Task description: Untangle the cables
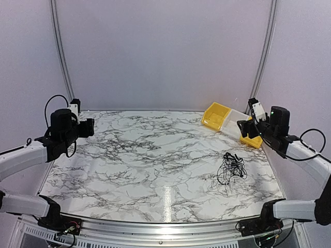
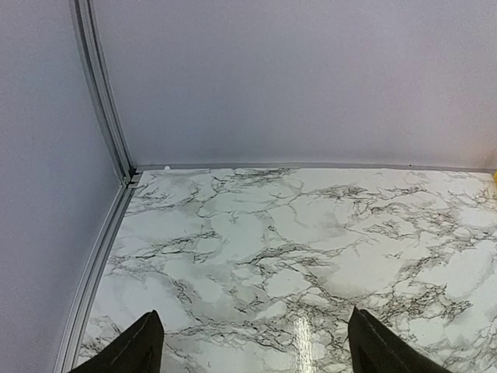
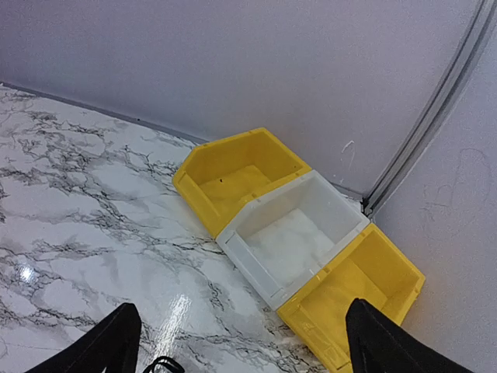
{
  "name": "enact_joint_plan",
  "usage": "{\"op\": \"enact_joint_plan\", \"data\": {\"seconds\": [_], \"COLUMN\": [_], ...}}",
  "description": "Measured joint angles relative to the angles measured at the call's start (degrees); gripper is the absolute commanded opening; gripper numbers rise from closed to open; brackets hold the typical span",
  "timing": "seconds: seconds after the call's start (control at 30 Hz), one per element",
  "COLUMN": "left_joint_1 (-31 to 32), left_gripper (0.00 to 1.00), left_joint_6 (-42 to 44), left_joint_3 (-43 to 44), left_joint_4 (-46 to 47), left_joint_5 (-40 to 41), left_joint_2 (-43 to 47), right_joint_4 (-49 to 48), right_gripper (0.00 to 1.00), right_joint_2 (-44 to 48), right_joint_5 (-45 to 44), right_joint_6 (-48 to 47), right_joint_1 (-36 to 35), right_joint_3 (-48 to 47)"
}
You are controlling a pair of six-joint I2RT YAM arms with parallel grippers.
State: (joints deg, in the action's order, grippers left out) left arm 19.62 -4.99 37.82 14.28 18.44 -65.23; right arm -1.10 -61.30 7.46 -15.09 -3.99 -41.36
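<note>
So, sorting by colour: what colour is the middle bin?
The middle bin is white; right wrist view shows best.

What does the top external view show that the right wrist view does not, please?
Only the top external view shows the whole tangle of cables lying on the marble table, and the left hand far off at the left edge. Only the right wrist view shows the white bin unobstructed, with the right hand open above the table. Both share the row of bins in the back right corner and the marble top; the wrist view catches just a loop of cable at its bottom edge.
</note>
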Motion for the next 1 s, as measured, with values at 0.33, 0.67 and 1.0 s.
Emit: {"op": "enact_joint_plan", "data": {"seconds": [0.33, 0.67, 1.0], "left_joint_1": [2.3, 14.7, 33.6], "left_gripper": [0.75, 0.59, 0.65], "left_joint_6": [1.8, 2.7, -3.9], "left_joint_3": [-1.5, 3.5, 19.6], "left_joint_4": [3.5, 1.2, -3.8], "left_joint_5": [-11.1, -19.5, -19.2], "left_joint_2": [-0.1, -6.4, -20.4], "right_joint_4": [-1.3, 15.1, 29.8], "right_gripper": [0.94, 0.51, 0.41], "right_joint_2": [-1.2, -2.3, -6.8], "right_joint_5": [8.7, 22.6, 25.9], "right_joint_6": [-2.1, -18.6, -33.7], "right_joint_1": [4.9, 6.2, 5.9], "right_joint_3": [0.5, -2.4, -2.6]}}
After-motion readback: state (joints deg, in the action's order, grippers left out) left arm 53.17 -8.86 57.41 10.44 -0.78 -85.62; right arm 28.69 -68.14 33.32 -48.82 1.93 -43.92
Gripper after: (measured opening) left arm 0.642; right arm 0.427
